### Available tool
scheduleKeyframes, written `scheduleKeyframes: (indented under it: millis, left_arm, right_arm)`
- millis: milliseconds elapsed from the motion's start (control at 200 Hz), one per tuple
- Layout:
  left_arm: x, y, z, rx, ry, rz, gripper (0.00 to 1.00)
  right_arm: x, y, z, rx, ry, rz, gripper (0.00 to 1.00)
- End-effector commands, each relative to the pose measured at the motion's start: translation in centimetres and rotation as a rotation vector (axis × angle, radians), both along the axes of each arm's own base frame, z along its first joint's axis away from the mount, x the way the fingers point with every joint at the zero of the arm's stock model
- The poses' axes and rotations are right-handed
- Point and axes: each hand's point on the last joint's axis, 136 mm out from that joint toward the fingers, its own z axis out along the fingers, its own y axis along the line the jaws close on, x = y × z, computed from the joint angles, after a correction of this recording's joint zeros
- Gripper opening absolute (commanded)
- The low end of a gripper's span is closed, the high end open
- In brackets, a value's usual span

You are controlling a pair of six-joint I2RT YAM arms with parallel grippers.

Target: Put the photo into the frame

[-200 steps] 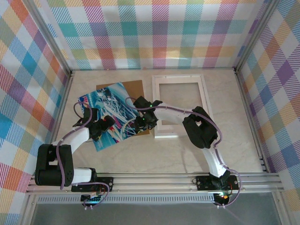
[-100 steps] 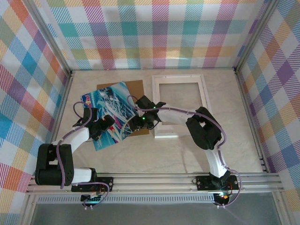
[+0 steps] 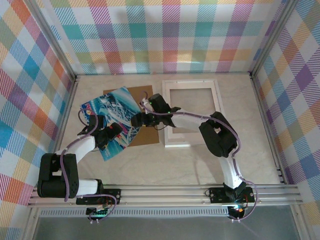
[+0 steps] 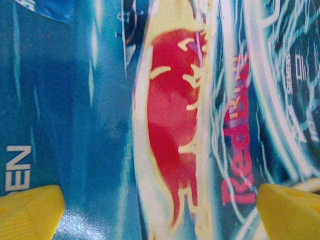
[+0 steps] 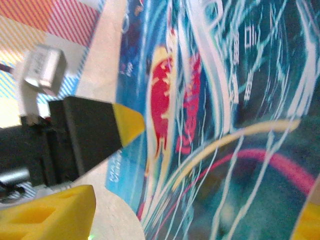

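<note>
From above, the photo (image 3: 107, 111) lies askew, half on the brown backing board (image 3: 142, 92), left of the white frame (image 3: 192, 83), with the left claw (image 3: 114, 133) and right claw (image 3: 139, 120) over it. At the left wrist, the left claw stands spread wide above the photo. At the right wrist, the right claw is spread too, likely for a fresh grip, with the left claw's finger crowding it.

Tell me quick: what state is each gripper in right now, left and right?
Left gripper: open, fingers wide apart over the photo, holding nothing.
Right gripper: open, fingers apart over the photo, not clamped on it.
</note>
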Motion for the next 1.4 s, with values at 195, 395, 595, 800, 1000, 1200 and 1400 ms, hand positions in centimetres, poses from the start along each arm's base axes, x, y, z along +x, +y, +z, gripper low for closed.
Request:
scheduleKeyframes:
  millis: [195, 395, 595, 800, 1000, 1200, 1400]
  left_arm:
    - [-1.6, -0.1, -1.5, -0.012, 0.068, -0.014, 1.00]
    - [-1.5, 0.0, -1.1, 0.002, 0.053, -0.019, 1.00]
    - [-0.3, -0.1, 0.7, 0.009, -0.006, -0.038, 1.00]
    - [1.0, -0.8, 4.1, 0.064, -0.080, -0.108, 1.00]
    - [3.1, -3.0, 10.0, 0.197, -0.226, -0.241, 1.00]
    - [4.7, -7.6, 13.8, 0.351, -0.376, -0.401, 1.00]
    - [5.0, -15.4, 14.2, 0.472, -0.473, -0.703, 1.00]
  right_arm:
    - [3.3, -0.7, -1.3, -0.013, 0.101, -0.027, 0.67]
    - [3.2, -1.4, -3.2, -0.093, 0.188, -0.079, 0.53]
    - [3.1, -1.1, -3.9, -0.105, 0.248, -0.077, 0.21]
    - [3.1, -1.2, -3.8, -0.105, 0.271, -0.072, 0.00]
    - [4.6, -4.4, -0.2, -0.077, 0.227, -0.140, 0.00]
    - [6.3, -9.3, 2.8, -0.059, 0.183, -0.235, 0.00]
    - [6.9, -12.7, 3.3, -0.065, 0.196, -0.295, 0.00]
